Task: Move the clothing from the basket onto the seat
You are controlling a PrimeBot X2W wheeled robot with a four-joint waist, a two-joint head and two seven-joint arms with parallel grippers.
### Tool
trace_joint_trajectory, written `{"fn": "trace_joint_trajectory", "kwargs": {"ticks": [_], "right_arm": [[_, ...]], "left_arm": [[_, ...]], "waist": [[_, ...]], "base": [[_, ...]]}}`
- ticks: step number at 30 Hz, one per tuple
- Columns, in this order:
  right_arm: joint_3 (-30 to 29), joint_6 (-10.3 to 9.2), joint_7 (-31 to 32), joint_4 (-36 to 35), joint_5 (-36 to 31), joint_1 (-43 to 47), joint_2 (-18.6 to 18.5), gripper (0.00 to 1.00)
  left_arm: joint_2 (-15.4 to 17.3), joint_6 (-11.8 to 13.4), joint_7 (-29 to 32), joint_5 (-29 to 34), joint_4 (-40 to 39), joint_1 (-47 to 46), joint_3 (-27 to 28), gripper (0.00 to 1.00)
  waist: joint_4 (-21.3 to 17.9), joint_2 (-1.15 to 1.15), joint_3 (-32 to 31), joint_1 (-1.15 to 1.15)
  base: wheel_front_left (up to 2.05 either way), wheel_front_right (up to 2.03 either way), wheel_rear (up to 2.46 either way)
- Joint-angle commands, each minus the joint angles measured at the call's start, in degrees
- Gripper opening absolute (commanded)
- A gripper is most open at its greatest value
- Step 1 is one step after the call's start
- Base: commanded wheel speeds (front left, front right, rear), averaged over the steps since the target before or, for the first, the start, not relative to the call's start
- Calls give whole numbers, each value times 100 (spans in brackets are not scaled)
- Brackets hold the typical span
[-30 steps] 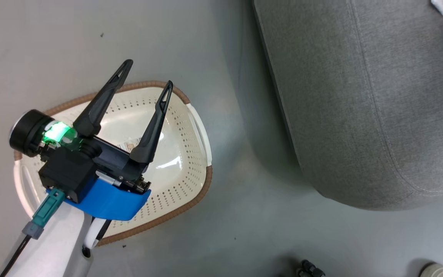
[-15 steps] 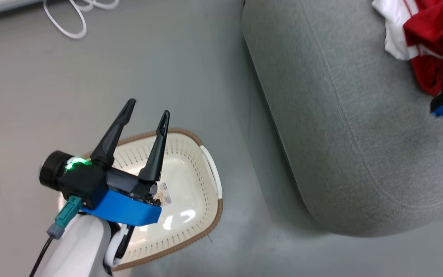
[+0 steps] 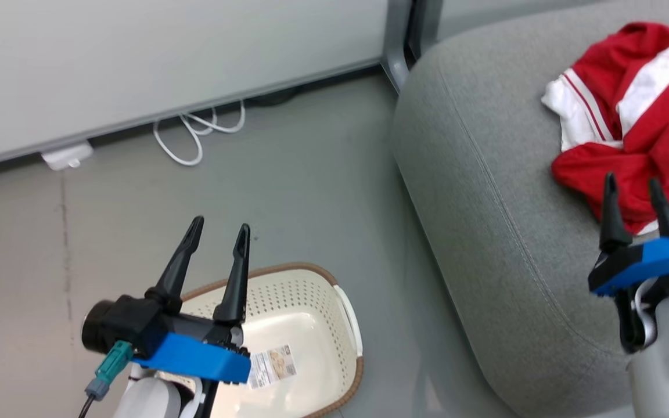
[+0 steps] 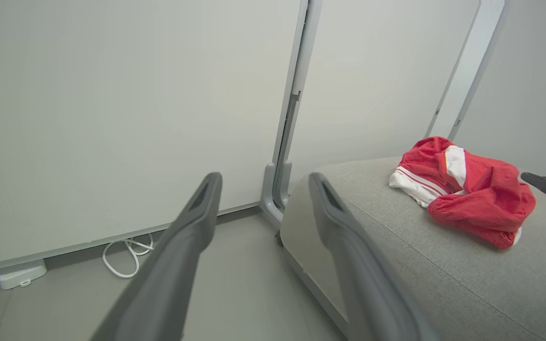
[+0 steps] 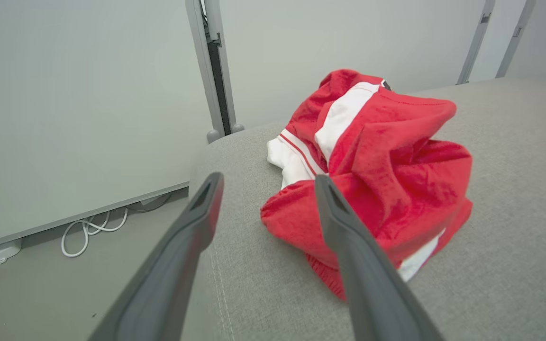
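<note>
Head view puts the grey seat [image 3: 485, 203] at right, the basket [image 3: 305, 287] bare inside, the red clothing [image 3: 630, 116] heaped on the seat. Task likely done: the right gripper [image 3: 630, 181], fingers apart beside the heap, should back off without snagging cloth. Left gripper [image 3: 220, 225], spread, hangs over the basket. White cable [image 3: 195, 136] lies well clear

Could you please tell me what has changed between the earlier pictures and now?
The head camera has tilted up, so the whole view shifted. The right gripper has come into view, open by the clothes on the sofa. Unchanged: the basket is empty, the left gripper open, holding nothing.
</note>
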Motion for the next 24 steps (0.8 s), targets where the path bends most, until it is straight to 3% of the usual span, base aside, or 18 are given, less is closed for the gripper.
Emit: {"fn": "trace_joint_trajectory", "kwargs": {"ticks": [1, 14, 24], "right_arm": [[28, 2, 49, -201, -2, 228, 43, 100], [135, 3, 838, -2836, -253, 2047, 506, 100], [580, 3, 986, -3336, 74, 2796, 531, 100]], "left_arm": [[-22, -38, -22, 39, 55, 90, 57, 100], [-279, -87, -19, 90, 515, 627, 513, 100], [-246, -94, -20, 129, 944, 567, 884, 100]], "waist": [[189, 0, -266, 2], [720, 0, -990, 2], [1248, 0, -1273, 2]], "base": [[0, 0, 0], [0, 0, 0], [0, 0, 0]]}}
